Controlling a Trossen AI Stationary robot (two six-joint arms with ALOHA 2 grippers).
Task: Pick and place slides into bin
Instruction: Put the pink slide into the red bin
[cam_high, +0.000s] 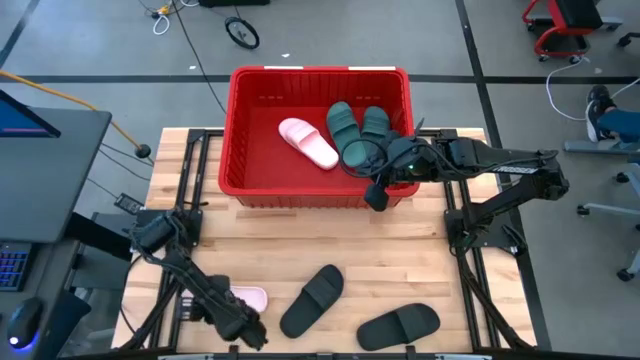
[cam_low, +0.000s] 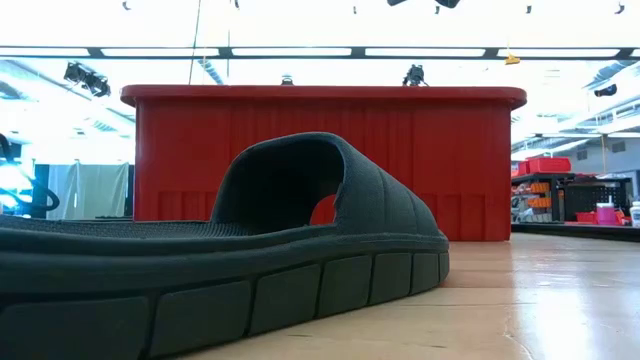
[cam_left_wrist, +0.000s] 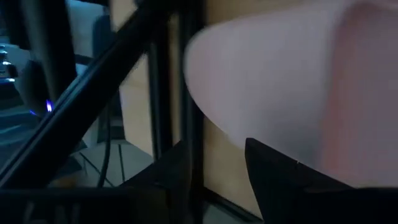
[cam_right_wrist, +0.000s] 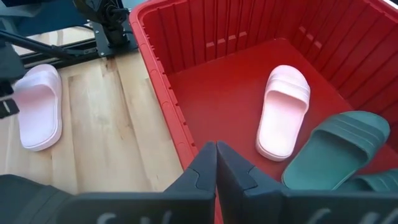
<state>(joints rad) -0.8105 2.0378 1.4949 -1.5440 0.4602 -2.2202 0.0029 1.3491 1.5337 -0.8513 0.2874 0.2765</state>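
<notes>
The slides are filling the bin, so the right gripper, fingers pressed together and empty, is hovering over its rim while the left gripper, grip unclear, is reaching the pink slide.

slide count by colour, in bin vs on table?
Pink slides: 2, one in the bin at, one on the table at by the left gripper.
Green slides: 2, both in the bin.
Black slides: 2, both on the table.
Total: 6 slides, 3 in the bin, 3 on the table.
</notes>
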